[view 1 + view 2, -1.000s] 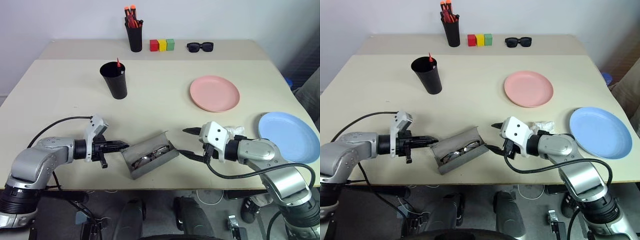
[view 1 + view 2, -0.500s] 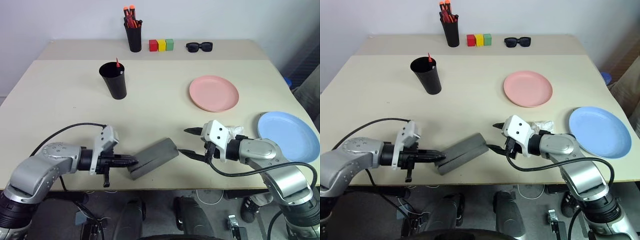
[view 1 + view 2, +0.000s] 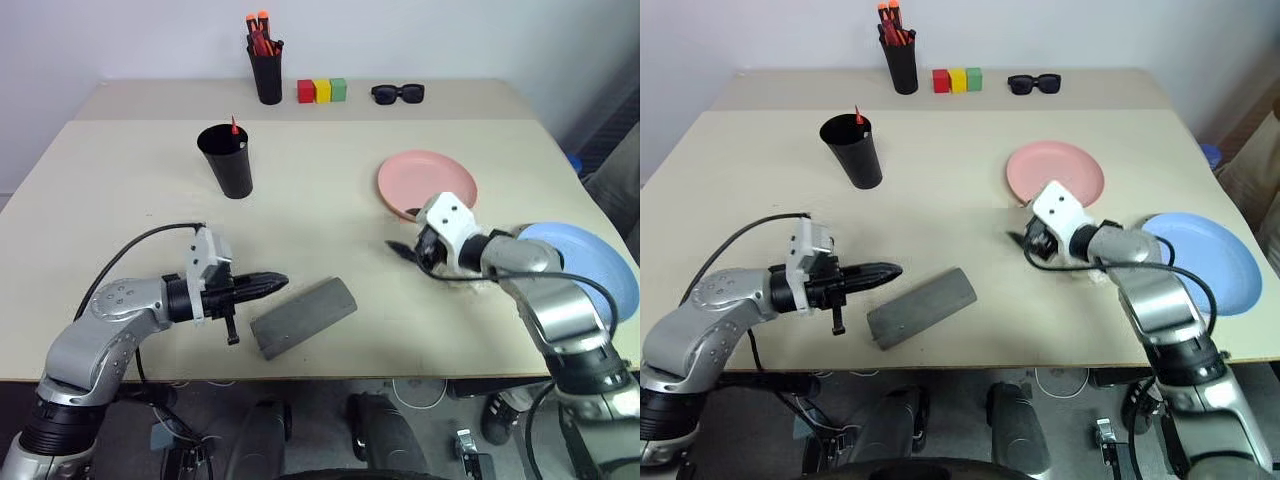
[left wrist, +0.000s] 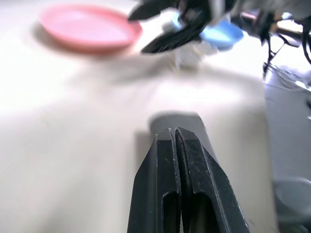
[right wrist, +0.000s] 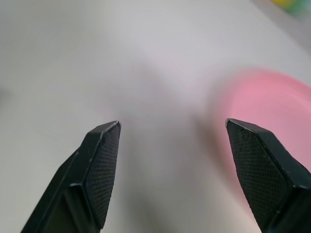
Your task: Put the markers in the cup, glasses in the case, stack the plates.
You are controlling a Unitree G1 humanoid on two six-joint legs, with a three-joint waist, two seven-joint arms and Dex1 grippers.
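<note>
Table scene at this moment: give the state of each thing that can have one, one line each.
case: lid shut, lying flat.
cup: upright, a red marker tip sticking out.
pink plate: flat, unstacked.
blue plate: flat, apart from the pink one.
left hand: shut, holding nothing.
right hand: open, holding nothing, beside the pink plate.
</note>
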